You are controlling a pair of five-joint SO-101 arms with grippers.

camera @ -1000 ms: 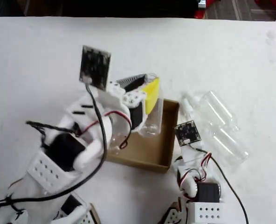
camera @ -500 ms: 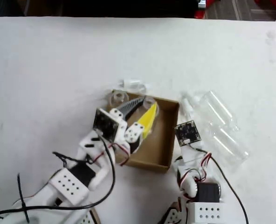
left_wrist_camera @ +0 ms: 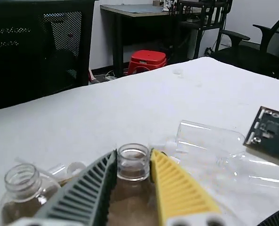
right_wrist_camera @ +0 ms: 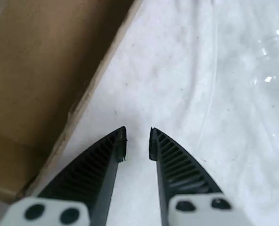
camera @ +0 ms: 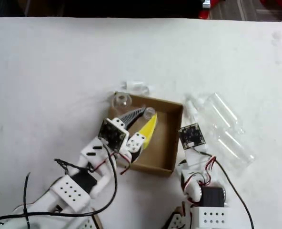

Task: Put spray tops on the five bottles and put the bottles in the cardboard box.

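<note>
The left gripper [left_wrist_camera: 133,159], with one grey and one yellow finger, is closed on the neck of a clear bottle [left_wrist_camera: 133,165]. The bottle stands upright and its mouth is open at the top. In the high view, this gripper [camera: 148,113] and its bottle [camera: 149,112] sit inside the cardboard box [camera: 176,131], near its far wall. Whether the bottle's base touches the box floor cannot be told.

A second bottle [left_wrist_camera: 23,182], also open-mouthed, stands just beside the grey finger. From above, it [camera: 121,100] is at the box's far corner. Just beyond that wall, a small clear piece [camera: 136,87] lies on the white table [camera: 60,57]; it is too unclear to name.

The right gripper [right_wrist_camera: 137,141] has black fingers parted by a narrow gap, with nothing between them. It points down at the table [right_wrist_camera: 177,70], just beside the outer wall of the box [right_wrist_camera: 45,70].

On that side of the box, several lying bottles [camera: 224,126] rest on the table, touching one another.
</note>
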